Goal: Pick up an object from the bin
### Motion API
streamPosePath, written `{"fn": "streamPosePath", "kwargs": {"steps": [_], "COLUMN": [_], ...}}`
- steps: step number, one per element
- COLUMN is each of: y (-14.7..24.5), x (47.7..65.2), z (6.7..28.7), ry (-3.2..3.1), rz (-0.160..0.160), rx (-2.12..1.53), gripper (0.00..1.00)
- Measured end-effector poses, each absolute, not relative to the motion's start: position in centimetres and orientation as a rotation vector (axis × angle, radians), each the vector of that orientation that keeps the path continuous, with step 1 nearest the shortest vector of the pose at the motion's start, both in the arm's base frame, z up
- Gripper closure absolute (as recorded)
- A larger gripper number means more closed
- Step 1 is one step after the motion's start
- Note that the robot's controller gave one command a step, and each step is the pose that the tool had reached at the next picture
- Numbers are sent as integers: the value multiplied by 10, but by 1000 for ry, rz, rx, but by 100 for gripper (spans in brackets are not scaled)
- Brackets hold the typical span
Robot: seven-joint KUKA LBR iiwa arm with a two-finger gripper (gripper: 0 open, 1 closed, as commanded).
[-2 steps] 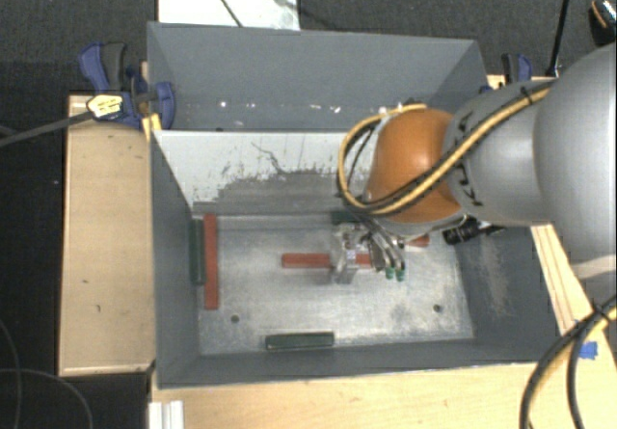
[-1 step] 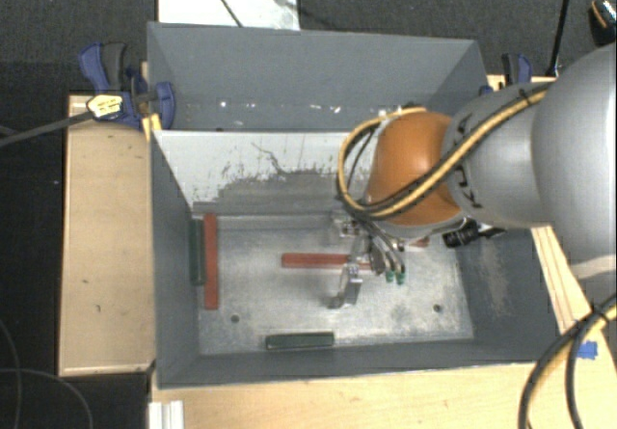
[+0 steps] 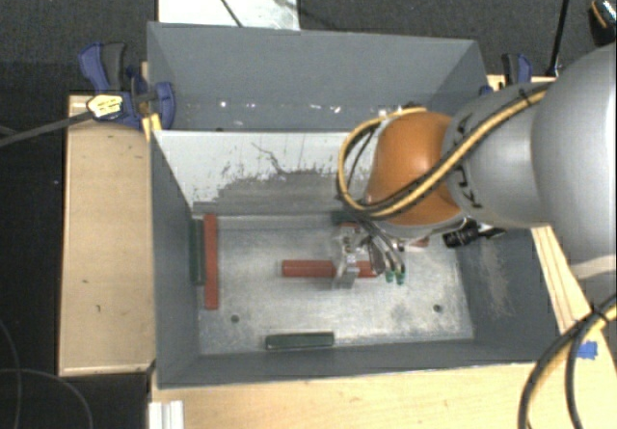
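A red bar point(image 3: 307, 270) lies flat across the middle of the bin floor. My gripper point(image 3: 347, 268) is down over the bar's right end, under the orange cover, and its metal crosses the bar there. A short stretch of red shows just to the right of it. Along the left wall lie a second red bar point(image 3: 210, 263) and a dark green bar point(image 3: 197, 249), side by side. A dark bar point(image 3: 300, 341) rests near the front wall.
The arm and its cabled orange cover hang over the bin's right half. Bare floor shows between the middle bar and the bars at the left and front walls.
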State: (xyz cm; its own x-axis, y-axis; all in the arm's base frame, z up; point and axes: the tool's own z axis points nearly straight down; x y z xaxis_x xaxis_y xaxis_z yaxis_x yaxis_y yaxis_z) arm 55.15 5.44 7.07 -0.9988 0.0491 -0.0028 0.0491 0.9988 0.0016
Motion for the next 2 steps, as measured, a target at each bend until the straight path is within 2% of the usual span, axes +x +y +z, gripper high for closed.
{"fn": "streamPosePath", "kwargs": {"steps": [1,2], "y": [21,20], "x": [578,573], "z": [71,199], "ry": [3135,3130], "rz": [0,2], "rx": [21,81], "gripper": [100,100]}}
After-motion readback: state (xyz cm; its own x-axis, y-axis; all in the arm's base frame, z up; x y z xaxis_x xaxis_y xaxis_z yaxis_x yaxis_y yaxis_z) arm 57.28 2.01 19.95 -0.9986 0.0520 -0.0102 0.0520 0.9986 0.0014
